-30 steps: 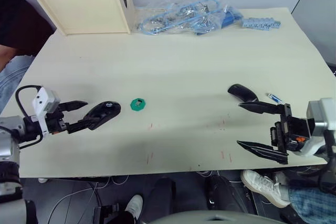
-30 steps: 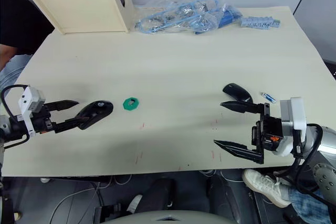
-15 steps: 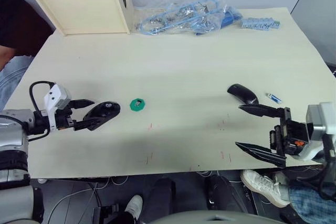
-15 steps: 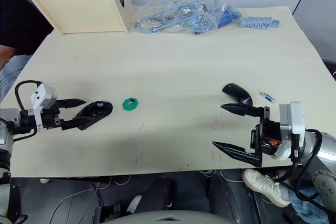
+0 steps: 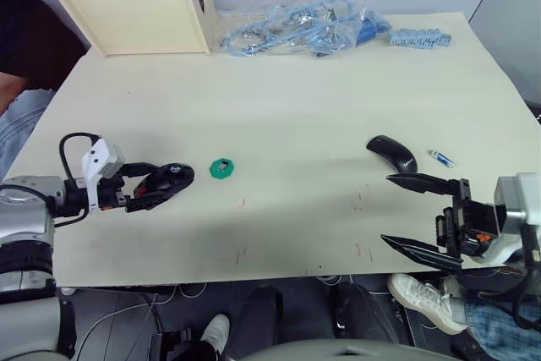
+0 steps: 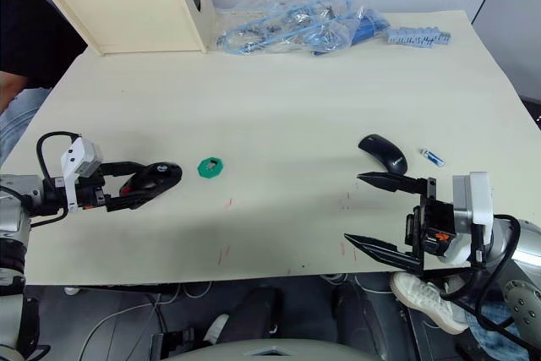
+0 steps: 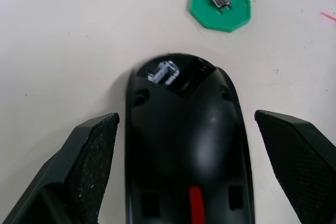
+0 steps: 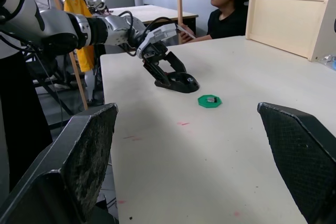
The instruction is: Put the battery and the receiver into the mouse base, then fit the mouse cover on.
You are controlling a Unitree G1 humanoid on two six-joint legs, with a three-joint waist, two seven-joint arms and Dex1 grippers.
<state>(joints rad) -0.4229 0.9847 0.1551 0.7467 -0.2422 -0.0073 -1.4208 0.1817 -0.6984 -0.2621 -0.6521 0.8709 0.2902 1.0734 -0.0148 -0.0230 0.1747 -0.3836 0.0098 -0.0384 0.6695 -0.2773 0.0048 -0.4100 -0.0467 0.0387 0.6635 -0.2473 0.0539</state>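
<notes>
The mouse base point(image 5: 166, 181) lies near the left edge of the table point(image 5: 296, 107). The left gripper point(image 7: 186, 177) sits around it with its jaws wide, one finger on each side, not squeezing. A green disc point(image 5: 222, 169) lies just beside the base. The mouse cover point(image 5: 391, 152) and the tiny battery point(image 5: 439, 157) lie near the right edge. The right gripper point(image 5: 414, 214) hangs by the front edge, jaws wide and empty.

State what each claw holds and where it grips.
Nothing is held. The left claw stands open around the mouse base, fingers clear of its sides; the right claw is open.
</notes>
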